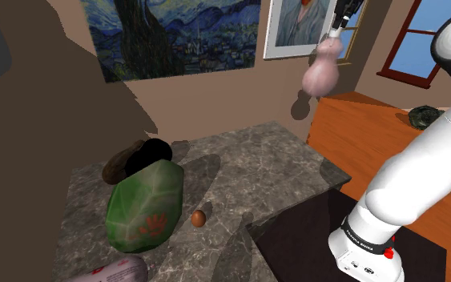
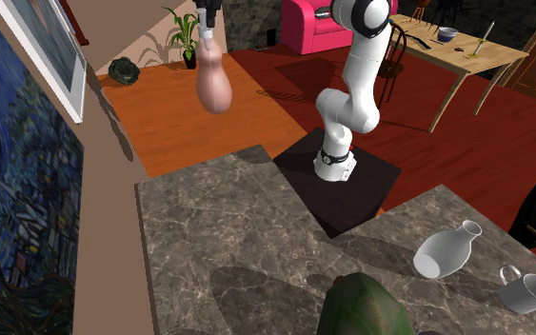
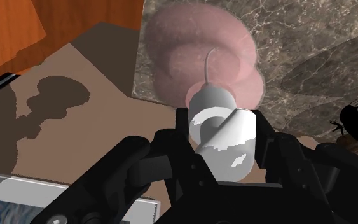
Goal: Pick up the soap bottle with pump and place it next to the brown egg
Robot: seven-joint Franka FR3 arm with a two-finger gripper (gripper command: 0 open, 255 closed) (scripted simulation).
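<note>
soap bottle (image 1: pixel 321 74) hangs high in the air, pink and bulbous, well above the marble counter (image 1: pixel 271 164) and close to the wall (image 1: pixel 215 104) with the paintings (image 1: pixel 175 36). you have it by its white pump (image 3: pixel 220 130): the gripper (image 1: pixel 336 30) has its fingers clamped on either side of the pump, and the bottle's body dangles below them. your brown egg (image 1: pixel 199 217) sits on the counter just beside a green bag (image 1: pixel 145 204), well apart from the bottle. in the second exterior view a white vase (image 2: pixel 446 249) stands upright near a mug (image 2: pixel 527 290).
</note>
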